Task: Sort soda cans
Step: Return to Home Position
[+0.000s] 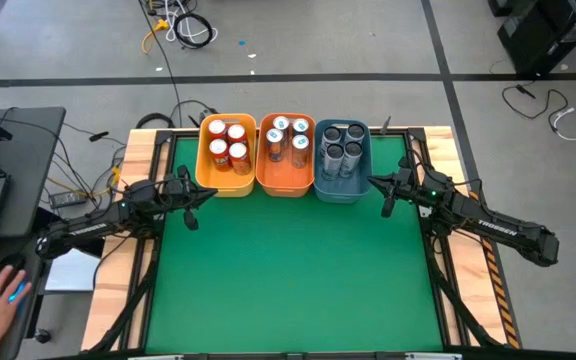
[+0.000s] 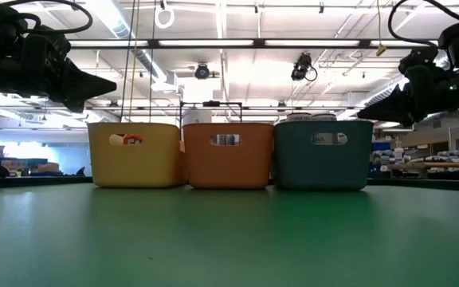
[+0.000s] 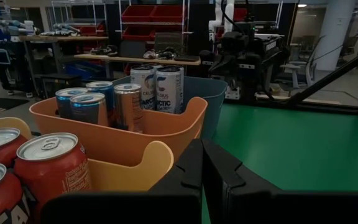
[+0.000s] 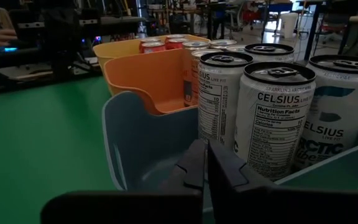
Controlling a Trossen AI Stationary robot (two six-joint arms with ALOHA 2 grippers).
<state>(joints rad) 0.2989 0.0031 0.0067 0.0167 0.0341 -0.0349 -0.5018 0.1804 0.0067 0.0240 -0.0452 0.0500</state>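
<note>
The red cans (image 1: 236, 133) stand in the yellow bin (image 1: 226, 188), the dark cans (image 3: 89, 109) in the orange bin (image 1: 284, 188) and the white cans (image 4: 272, 118) in the blue bin (image 1: 341, 195), side by side along the tabletop's (image 1: 288, 270) far edge. I see my left gripper (image 3: 202, 152) just off the yellow bin's near corner and my right gripper (image 4: 206, 155) off the blue bin's. Both have their fingers pressed together and hold nothing.
</note>
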